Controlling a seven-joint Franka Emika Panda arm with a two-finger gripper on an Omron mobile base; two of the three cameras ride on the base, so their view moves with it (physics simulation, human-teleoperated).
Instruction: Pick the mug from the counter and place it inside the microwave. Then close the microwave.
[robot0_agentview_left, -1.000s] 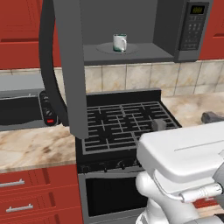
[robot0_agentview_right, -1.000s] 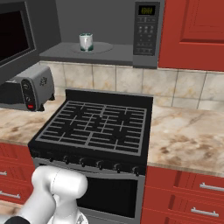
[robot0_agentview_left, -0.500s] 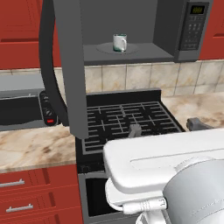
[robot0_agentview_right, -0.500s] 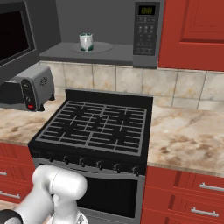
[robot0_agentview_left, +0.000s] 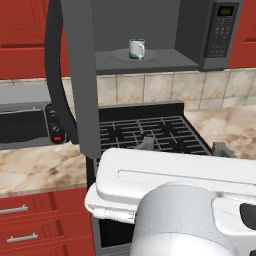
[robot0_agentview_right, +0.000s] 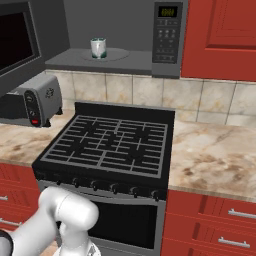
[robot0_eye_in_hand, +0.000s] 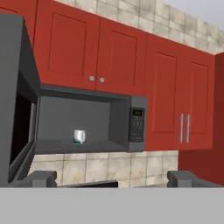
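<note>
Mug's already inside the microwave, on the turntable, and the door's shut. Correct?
Not quite. The mug does stand inside the microwave on the turntable, but the door is swung wide open, not shut. The left base view shows it hanging out over the stove; the hand view shows the open cavity too.
</note>
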